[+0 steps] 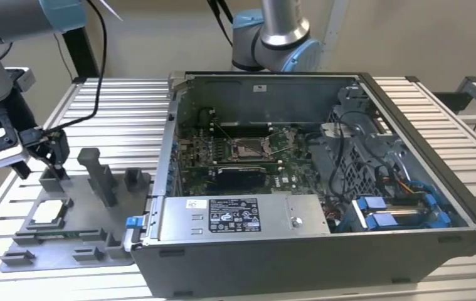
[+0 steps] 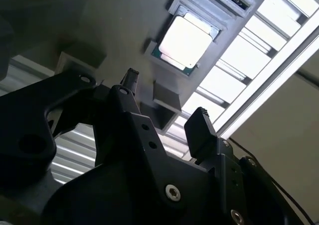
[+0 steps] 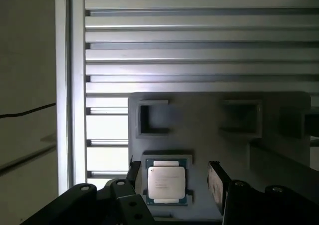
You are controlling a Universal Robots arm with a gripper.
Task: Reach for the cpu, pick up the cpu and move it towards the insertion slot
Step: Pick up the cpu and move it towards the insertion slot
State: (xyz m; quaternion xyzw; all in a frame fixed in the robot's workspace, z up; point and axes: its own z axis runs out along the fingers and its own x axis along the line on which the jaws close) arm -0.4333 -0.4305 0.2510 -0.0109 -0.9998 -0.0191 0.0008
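The cpu [image 1: 47, 212] lies flat in a pocket of the grey tray [image 1: 64, 252], at the exterior view's left. Its silvery top with a thin green edge shows in both wrist views [image 2: 184, 39] [image 3: 167, 181]. My gripper [image 1: 39, 168] hangs open above the tray, a little beyond the cpu and apart from it. In the first wrist view the two black fingers [image 3: 215, 181] stand either side of the chip with nothing between them. The insertion slot [image 1: 249, 148], a shiny square frame, sits on the green board inside the open computer case.
Upright grey posts [image 1: 102, 177] rise from the tray just beside the gripper. The case wall [image 1: 167, 144] stands between tray and slot. A power supply [image 1: 236, 216], cables and blue drive parts [image 1: 388, 213] crowd the case. A second arm's base [image 1: 275, 37] stands behind it.
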